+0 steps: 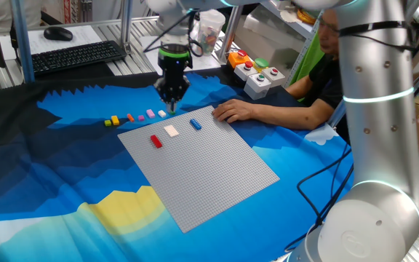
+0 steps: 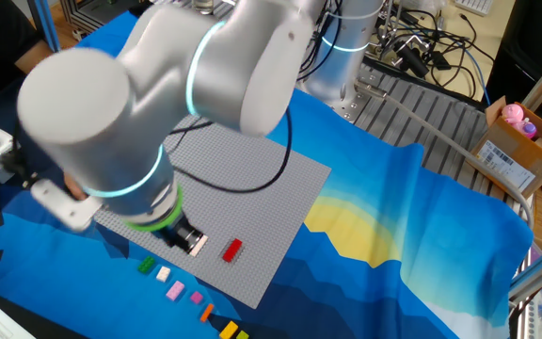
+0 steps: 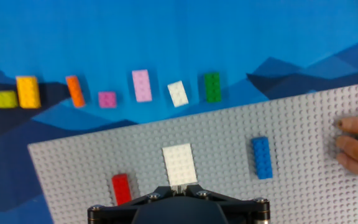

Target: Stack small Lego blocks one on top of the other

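Observation:
Several small Lego blocks lie in a row on the blue cloth: yellow-green (image 3: 5,99), yellow (image 3: 28,91), orange (image 3: 75,91), two pink (image 3: 107,99) (image 3: 142,85), white (image 3: 178,93) and green (image 3: 212,87). On the grey baseplate (image 3: 303,118) lie a red block (image 3: 121,188), a wider white block (image 3: 179,165) and a blue block (image 3: 261,157). My gripper (image 3: 180,185) hangs above the plate's edge near the row (image 1: 170,102), shut, with its tips in the air well above the blocks. Nothing shows between the fingers. No block sits on another.
A person's hand (image 3: 356,146) rests on the baseplate's right corner (image 1: 231,110). A button box (image 1: 257,76) and a keyboard (image 1: 75,57) stand beyond the cloth. My arm's large body (image 2: 158,113) covers much of the other fixed view.

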{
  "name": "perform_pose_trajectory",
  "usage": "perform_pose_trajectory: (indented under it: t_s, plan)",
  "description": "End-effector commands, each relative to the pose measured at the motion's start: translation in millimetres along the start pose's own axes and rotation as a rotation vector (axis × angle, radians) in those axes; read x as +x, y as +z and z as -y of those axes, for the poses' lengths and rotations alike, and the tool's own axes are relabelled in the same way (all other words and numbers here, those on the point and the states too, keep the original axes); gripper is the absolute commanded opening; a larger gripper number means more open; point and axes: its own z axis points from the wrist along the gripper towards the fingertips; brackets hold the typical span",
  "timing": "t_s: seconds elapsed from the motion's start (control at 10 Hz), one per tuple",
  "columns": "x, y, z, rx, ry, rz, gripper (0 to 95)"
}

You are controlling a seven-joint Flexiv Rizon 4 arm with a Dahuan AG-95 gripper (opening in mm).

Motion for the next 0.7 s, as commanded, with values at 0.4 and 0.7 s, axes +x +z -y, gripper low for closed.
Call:
perform_pose_trajectory:
  t_s: [0.4,0.7]
  plan:
    - [-14.7,12.8,17.8,0.035,-0.019,0.024,38.0]
    - [-30.8,20.3,24.5,0.037,-0.022,0.025,38.0]
